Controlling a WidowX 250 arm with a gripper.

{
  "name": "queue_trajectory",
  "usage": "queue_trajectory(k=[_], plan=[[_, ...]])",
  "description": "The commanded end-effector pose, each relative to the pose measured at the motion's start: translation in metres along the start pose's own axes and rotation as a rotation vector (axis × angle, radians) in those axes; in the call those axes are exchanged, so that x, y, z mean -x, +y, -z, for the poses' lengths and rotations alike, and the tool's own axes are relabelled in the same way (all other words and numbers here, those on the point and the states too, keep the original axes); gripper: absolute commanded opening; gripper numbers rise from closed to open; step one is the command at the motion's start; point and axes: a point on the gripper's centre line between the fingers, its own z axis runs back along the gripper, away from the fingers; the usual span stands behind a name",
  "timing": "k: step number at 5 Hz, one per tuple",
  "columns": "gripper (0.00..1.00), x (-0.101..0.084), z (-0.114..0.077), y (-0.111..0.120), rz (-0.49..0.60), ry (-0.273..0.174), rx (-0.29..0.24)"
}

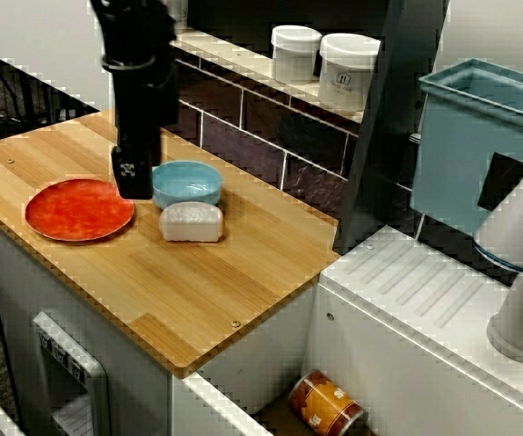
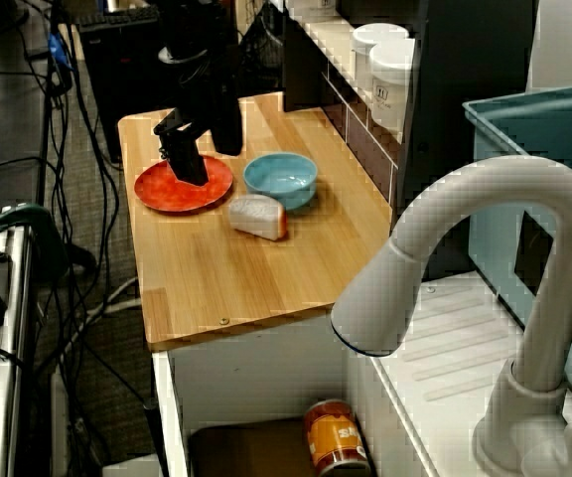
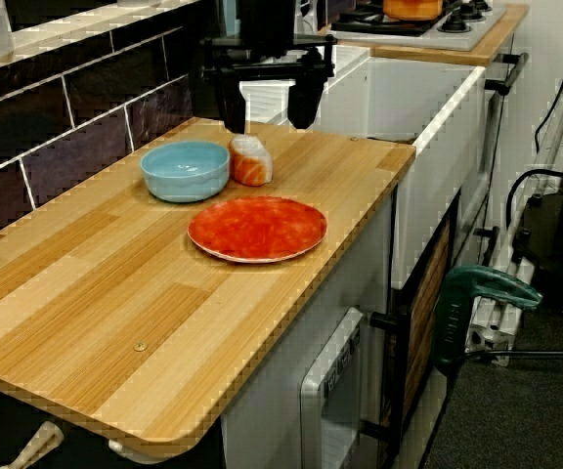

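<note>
My black gripper (image 1: 134,184) hangs open over the wooden counter (image 1: 225,282), its fingertips low above the rim of a red plate (image 1: 78,210) on the side nearest a light blue bowl (image 1: 187,183). In the view along the counter the gripper (image 3: 267,109) shows two fingers spread wide with nothing between them. A white block with an orange side (image 1: 191,222) lies just in front of the bowl. In the view past the faucet the gripper (image 2: 189,167) stands over the plate (image 2: 182,187), left of the bowl (image 2: 281,179) and the block (image 2: 257,217).
Two white jars (image 1: 296,53) stand on the tiled ledge behind the counter. A blue bin (image 1: 479,145), a ribbed white drainboard (image 1: 425,291) and a white faucet (image 2: 465,248) sit past the counter's end. An orange can (image 1: 327,406) lies below. Cables (image 2: 58,199) hang beside the counter.
</note>
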Motion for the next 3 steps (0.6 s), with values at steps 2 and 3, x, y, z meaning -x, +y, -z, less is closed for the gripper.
queue_trajectory(k=[2,3], plan=[[1.00,-0.007,0.000,0.017,0.784,-0.016,-0.168],[1.00,0.004,0.002,0.021,0.822,-0.024,-0.188]])
